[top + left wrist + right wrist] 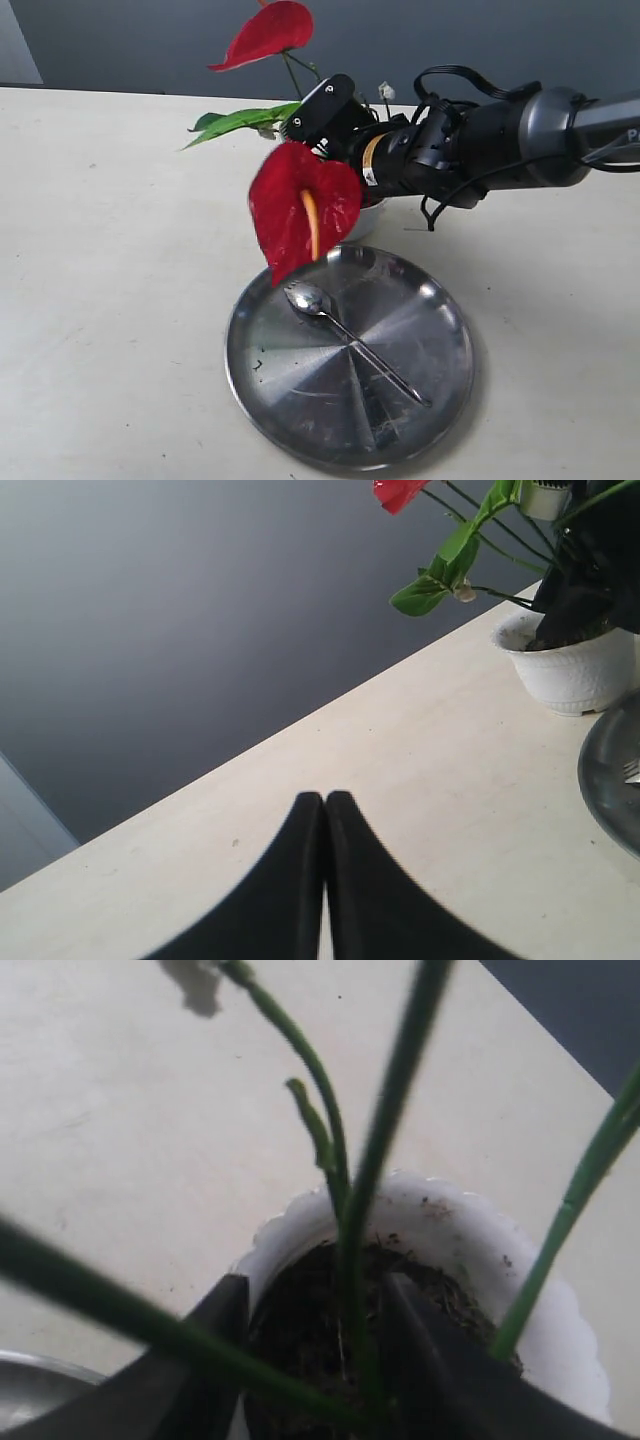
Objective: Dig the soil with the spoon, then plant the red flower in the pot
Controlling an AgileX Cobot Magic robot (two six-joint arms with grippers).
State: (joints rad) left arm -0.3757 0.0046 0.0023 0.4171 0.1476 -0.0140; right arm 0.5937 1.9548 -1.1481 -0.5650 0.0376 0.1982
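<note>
Right tool point(315, 1292): its fingers are standing apart over the pot point(455, 1210) and are clamping nothing.
Red flower point(303, 205): its stems are standing in the soil point(440, 1285) inside the pot, and one bloom is hanging toward the plate point(420, 405).
Key relation: the stem point(352, 1240) is rising out of the soil through the gap between the two fingers, sitting closer to one finger than the other.
Left tool point(325, 802): its fingers are resting together, empty, on the desk point(100, 250) side well apart from the pot.
Spoon point(352, 342): it is lying on the plate with its handle pointing away from the pot.
Nearer arm: the right arm is working at the pot.
Next move (judgement): planting is looking done. Withdrawal is calling for a straight retreat that keeps both fingers off the stem.
</note>
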